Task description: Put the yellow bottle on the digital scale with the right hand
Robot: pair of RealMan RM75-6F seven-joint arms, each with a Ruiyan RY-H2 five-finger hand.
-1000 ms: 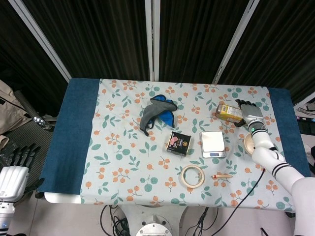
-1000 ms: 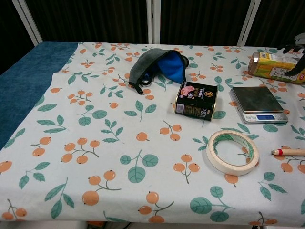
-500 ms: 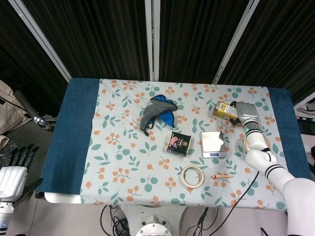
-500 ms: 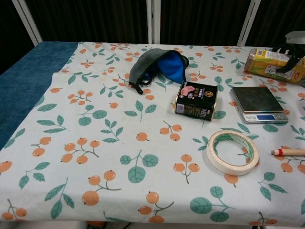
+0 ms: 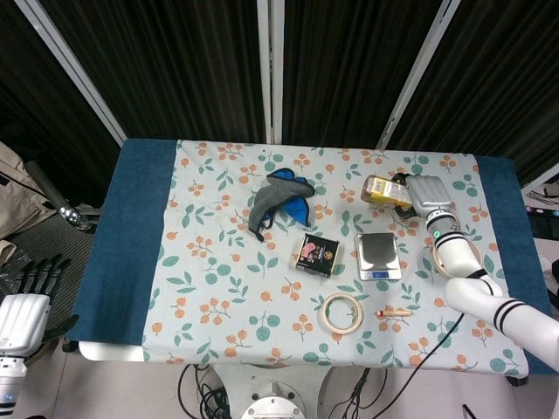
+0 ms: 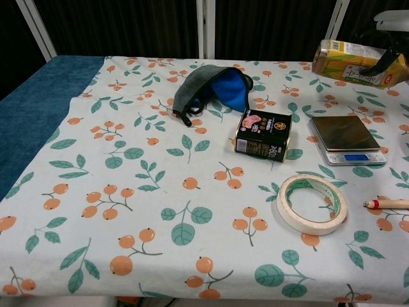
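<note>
My right hand [image 5: 424, 194] is clamped on the yellow bottle [image 6: 358, 56], carried sideways above the tabletop [image 6: 128, 192]; I should level it squarely over the digital scale [image 6: 346, 139], then lower gently

The head view looks steeply down, far off, over the whole floral-cloth table [image 5: 218, 288]. The chest view faces across it, low and near. Both share the flat silver digital scale [image 5: 378, 256] [image 6: 346, 139] to the left of the right hand [image 5: 425, 194].

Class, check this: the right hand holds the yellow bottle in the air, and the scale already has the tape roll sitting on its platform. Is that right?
Not quite. The right hand does hold the yellow bottle in the air, but the platform of the scale is bare. The tape roll lies on the cloth nearer the camera, as the chest view shows.
</note>
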